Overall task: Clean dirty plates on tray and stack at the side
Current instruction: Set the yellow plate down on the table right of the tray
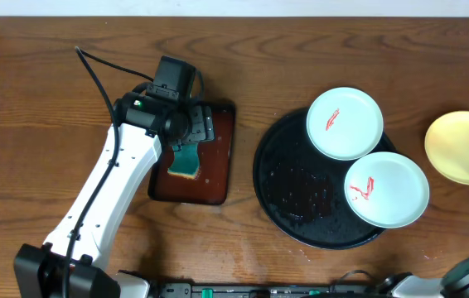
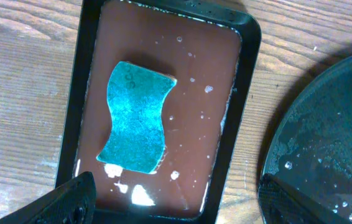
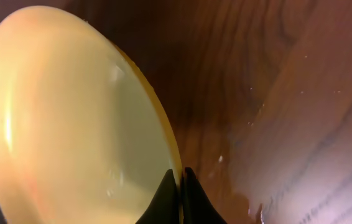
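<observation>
- The yellow plate [image 1: 460, 145] is running off the overhead view's right edge. In the right wrist view it is blurring and spilling past the left and bottom edges.
- The right gripper [image 3: 177, 190] is showing only its fingertips, pinching the plate's rim.
- The left arm [image 1: 127, 165] is covering part of the sponge [image 1: 186, 163] and the red-brown tray [image 1: 218, 178].
- The left gripper [image 2: 170, 208] is showing one fingertip [image 2: 70, 199] clearly; the other is blending into the black tray [image 2: 325, 143], which is running off the right edge.
</observation>
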